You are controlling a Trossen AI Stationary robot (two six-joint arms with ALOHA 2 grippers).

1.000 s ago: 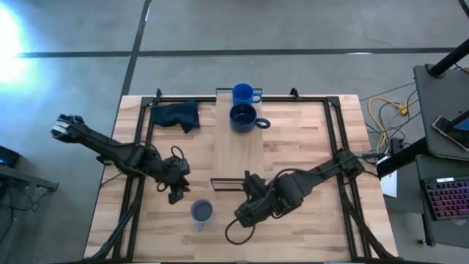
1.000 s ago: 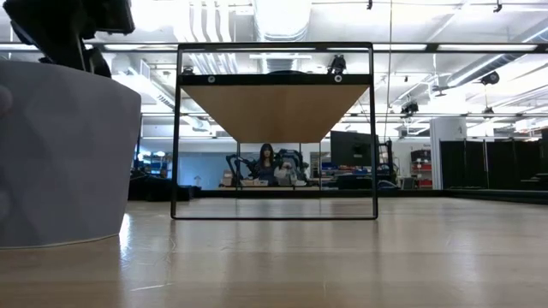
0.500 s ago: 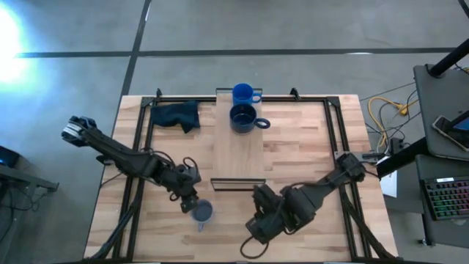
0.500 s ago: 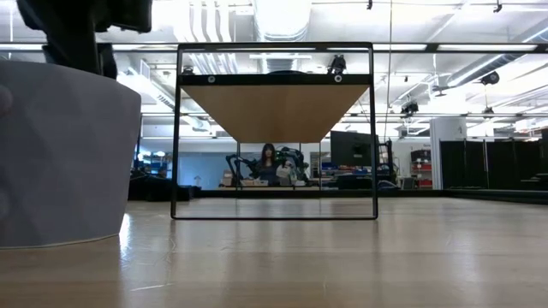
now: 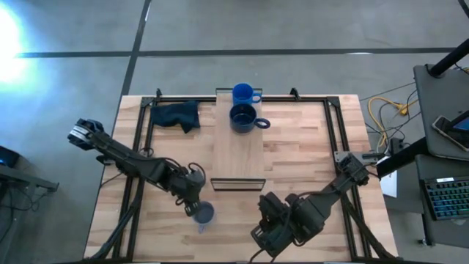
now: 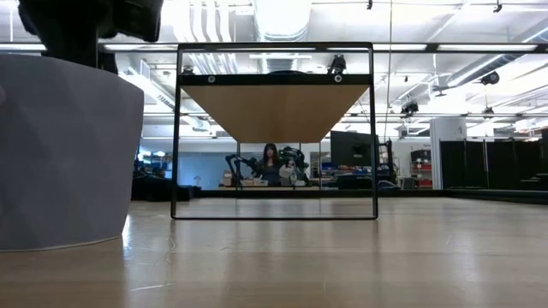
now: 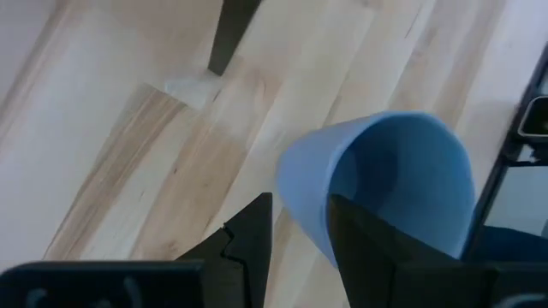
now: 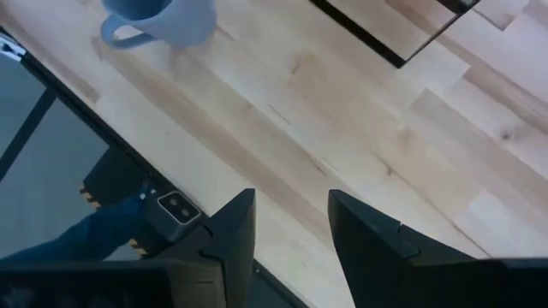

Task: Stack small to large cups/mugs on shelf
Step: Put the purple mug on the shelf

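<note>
Wood underfoot: my table [image 5: 293, 147] is pale butcher block with dark rails along its sides.
Small mug: the grey-blue mug [image 5: 203, 213] stands upright near the front edge of the table, handle toward the front; in the low view it fills the left side as a plain grey wall [image 6: 64, 154].
My left gripper [image 5: 193, 202]: it sits at the small mug's rim. In my left wrist view one finger [image 7: 248, 235] is outside the wall and the other is against the rim of the mug [image 7: 385, 184], with a gap between them. I am spread, with the wall between my fingers, not pinching it.
My right gripper [image 5: 268, 235]: high over the front of the table, right of the small mug and well apart from it. My right wrist view shows the two fingers [image 8: 227, 235] parted over bare wood, holding nothing, with the mug [image 8: 163, 17] far off.
Shelf: the long light board [image 5: 239, 143] runs from the table's back edge toward the middle; its dark frame [image 6: 274, 128] shows in the low view.
Other mugs: the bright blue mug [image 5: 243, 94] stands at the shelf's far end, the navy mug [image 5: 244, 117] just in front of it, both upright.
Cloth: a dark blue cloth [image 5: 176, 114] lies left of the shelf at the back.
Writing: none I can read on any mug.
</note>
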